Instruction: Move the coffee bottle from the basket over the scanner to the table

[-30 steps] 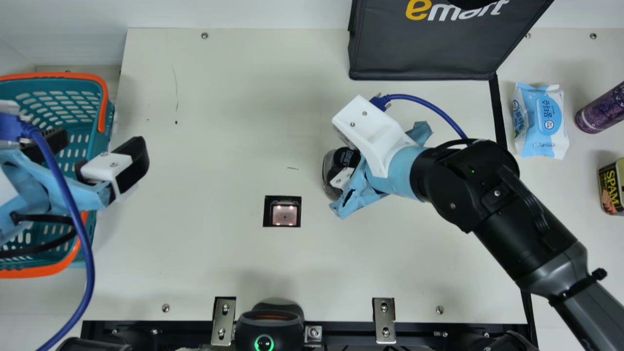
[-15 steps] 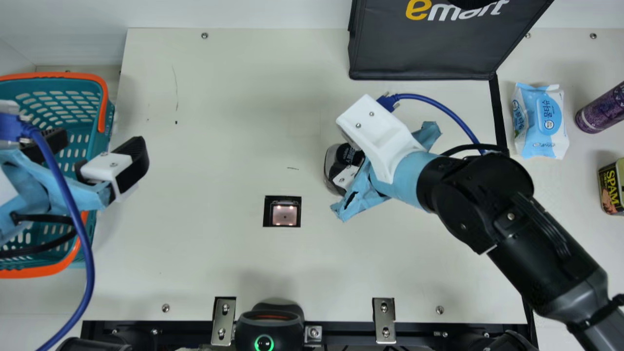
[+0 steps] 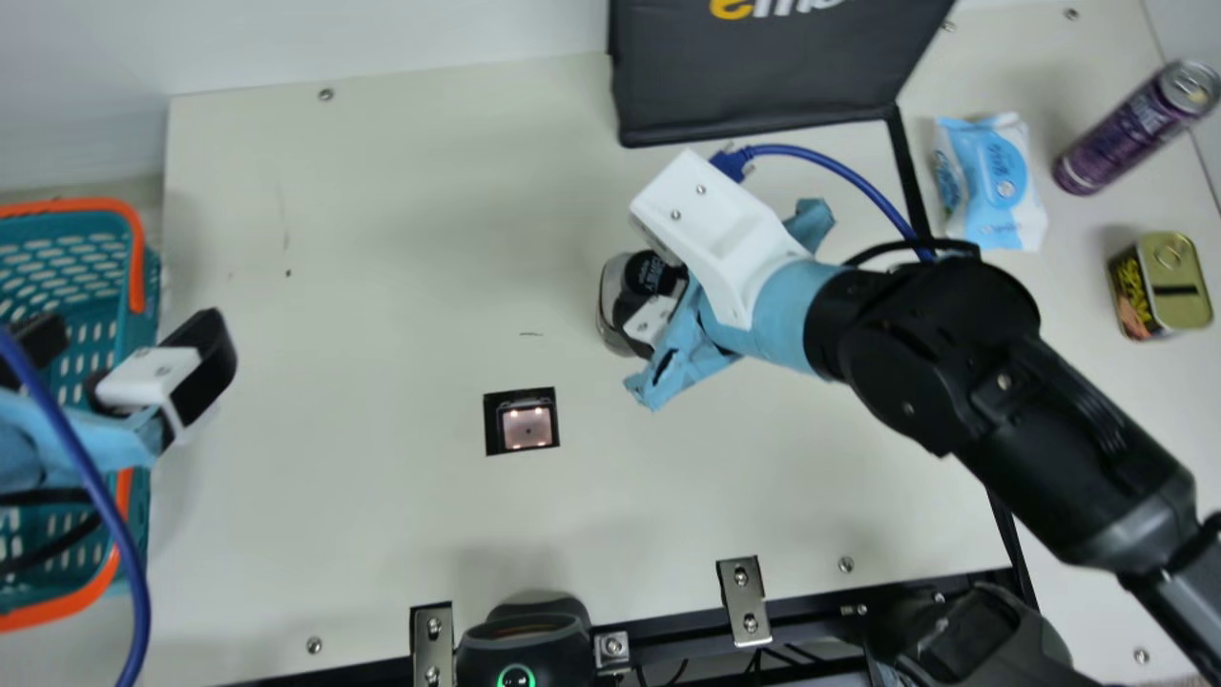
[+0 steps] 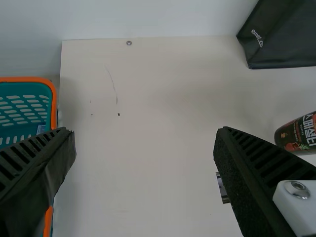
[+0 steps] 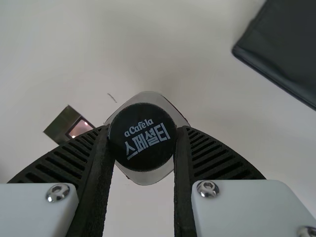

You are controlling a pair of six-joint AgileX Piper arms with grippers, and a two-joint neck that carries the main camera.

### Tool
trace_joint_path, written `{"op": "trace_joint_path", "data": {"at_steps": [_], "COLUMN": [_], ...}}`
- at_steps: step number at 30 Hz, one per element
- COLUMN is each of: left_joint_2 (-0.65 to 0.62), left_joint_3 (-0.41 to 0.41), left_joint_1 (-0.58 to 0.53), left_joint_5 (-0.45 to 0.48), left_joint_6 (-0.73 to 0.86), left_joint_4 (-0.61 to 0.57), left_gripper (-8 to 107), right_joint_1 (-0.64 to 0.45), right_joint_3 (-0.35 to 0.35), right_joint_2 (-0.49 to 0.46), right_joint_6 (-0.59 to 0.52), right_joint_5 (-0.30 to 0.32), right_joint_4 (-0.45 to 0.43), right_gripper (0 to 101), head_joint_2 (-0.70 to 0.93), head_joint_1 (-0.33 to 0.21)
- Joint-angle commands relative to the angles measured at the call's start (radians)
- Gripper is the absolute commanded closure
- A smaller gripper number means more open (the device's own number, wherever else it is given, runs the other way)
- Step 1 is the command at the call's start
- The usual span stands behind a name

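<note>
In the main view my right gripper is at the bottle's top, right of the scanner window. The coffee bottle has a dark cap and dark, printed sides. Seen from the right wrist, both ribbed fingers of my right gripper press on the cap of the bottle; whether its base touches the table is unclear. My left gripper stands wide open over the right rim of the teal basket. In the left wrist view nothing is between the fingers of my left gripper, and the bottle is beyond one finger.
A black bag stands at the table's back. On the right lie a wipes pack, a purple can and a yellow-lidded tin. A black device with a green ring sits at the front edge.
The main camera has turned. Before that, my right forearm swung right and towards the front, and the gripped bottle shifted slightly right. My left arm kept still over the same interval.
</note>
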Motion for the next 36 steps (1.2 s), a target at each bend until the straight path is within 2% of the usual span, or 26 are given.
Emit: {"op": "trace_joint_path", "data": {"at_steps": [1,4,22,36], "left_joint_2": [0.000,0.000,0.000,0.000], "left_joint_3": [0.000,0.000,0.000,0.000], "left_joint_1": [0.000,0.000,0.000,0.000], "left_joint_5": [0.000,0.000,0.000,0.000], "left_joint_6": [0.000,0.000,0.000,0.000], "left_joint_4": [0.000,0.000,0.000,0.000], "left_gripper": [9,9,9,9], "right_joint_1": [-0.040,-0.097,-0.482,-0.690], "right_joint_3": [-0.005,-0.012,-0.079,-0.127], "right_joint_2": [-0.001,-0.002,0.027,0.048], "right_joint_6": [0.003,0.006,0.017,0.046], "right_joint_5": [0.006,0.014,0.062,0.093], "right_joint_4": [0.001,0.004,0.021,-0.001], "right_gripper": [101,101,101,101], "head_joint_2": [-0.091,-0.160,-0.160,-0.160], "head_joint_1": [-0.030,-0.030,-0.030,-0.030]}}
